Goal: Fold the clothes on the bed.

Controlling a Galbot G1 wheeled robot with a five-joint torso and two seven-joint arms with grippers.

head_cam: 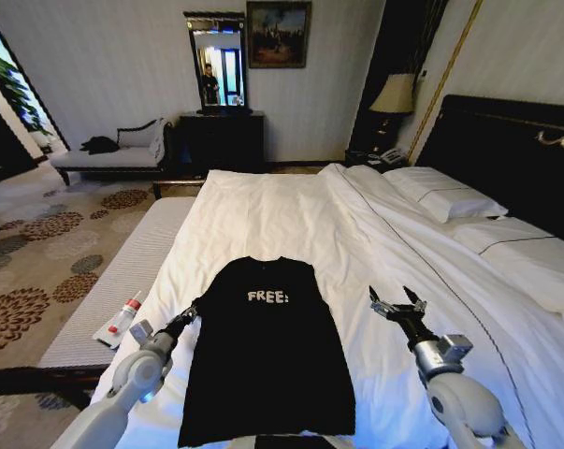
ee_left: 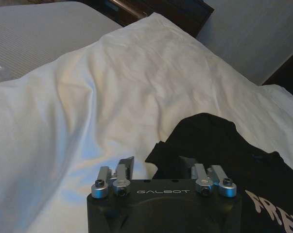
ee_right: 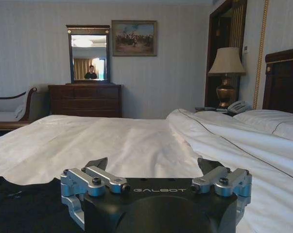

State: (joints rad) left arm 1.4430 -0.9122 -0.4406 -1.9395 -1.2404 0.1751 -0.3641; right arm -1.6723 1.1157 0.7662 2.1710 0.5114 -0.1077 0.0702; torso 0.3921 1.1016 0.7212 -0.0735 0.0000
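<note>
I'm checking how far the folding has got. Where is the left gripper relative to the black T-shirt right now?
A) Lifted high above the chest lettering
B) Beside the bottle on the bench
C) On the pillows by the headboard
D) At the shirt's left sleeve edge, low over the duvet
D: the left gripper sits low at the sleeve edge of the black T-shirt, its fingers apart, as the left wrist view also shows the sleeve just ahead.

From the head we look forward and down along the bed (head_cam: 291,215) toward the far wall. Our left wrist camera sits low behind the left tool (ee_left: 163,170), close over the duvet beside the black T-shirt (ee_left: 219,145). Our right wrist camera looks level across the bed behind the right tool (ee_right: 153,167), sharing the mirror (ee_right: 89,53) and headboard (ee_right: 284,80) with the head view.
</note>
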